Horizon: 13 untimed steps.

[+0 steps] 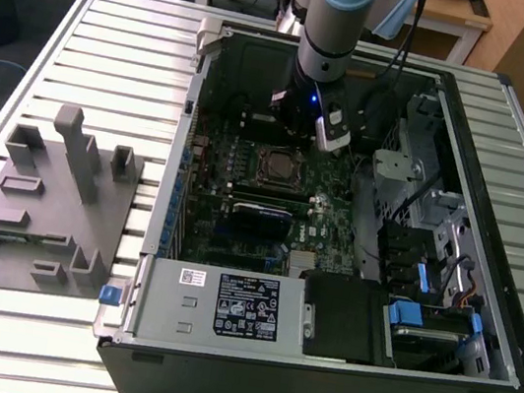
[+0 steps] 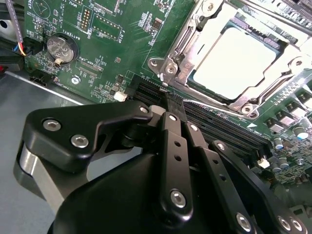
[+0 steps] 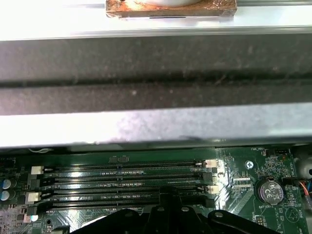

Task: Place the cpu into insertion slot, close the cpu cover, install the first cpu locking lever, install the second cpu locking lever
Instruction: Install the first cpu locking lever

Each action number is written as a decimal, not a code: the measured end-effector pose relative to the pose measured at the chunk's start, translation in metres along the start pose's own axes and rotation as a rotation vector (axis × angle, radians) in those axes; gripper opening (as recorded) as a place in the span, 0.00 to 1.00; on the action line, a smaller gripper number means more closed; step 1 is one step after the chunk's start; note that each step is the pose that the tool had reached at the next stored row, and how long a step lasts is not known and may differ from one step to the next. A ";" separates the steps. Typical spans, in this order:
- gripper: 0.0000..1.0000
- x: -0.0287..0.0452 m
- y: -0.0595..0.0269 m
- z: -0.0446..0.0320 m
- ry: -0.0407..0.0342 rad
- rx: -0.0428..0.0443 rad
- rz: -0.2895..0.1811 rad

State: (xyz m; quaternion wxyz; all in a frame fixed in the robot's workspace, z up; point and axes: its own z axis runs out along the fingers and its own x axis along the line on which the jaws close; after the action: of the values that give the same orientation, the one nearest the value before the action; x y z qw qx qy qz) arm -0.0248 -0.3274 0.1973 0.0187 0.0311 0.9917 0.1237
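Dull silver-grey square cpu sits in the metal-rimmed insertion slot. The silvery windowed cpu cover lies over it. Black gripper is clenched and empty, just beside the slot's corner.

Judgement: the 2nd locking lever is the step in hand. Press steadily and stay clear of the long black memory slots.

High exterior overview, wrist views close above motherboard

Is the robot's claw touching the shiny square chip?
Apart. In the second wrist view the gripper ends over the long black slots, and the cpu lies beyond them, its silver top bare.
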 end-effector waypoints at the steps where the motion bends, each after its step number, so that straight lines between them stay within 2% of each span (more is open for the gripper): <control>1: 0.10 0.0000 0.0000 0.0000 0.0000 0.0001 0.000; 7: 0.10 -0.0002 -0.0005 -0.0001 -0.0001 0.0034 0.000; 13: 0.10 -0.0006 -0.0016 -0.0005 -0.0005 0.0106 0.000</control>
State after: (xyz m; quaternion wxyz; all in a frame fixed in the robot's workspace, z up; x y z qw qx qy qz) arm -0.0244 -0.3291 0.1974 0.0188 0.0310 0.9923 0.1184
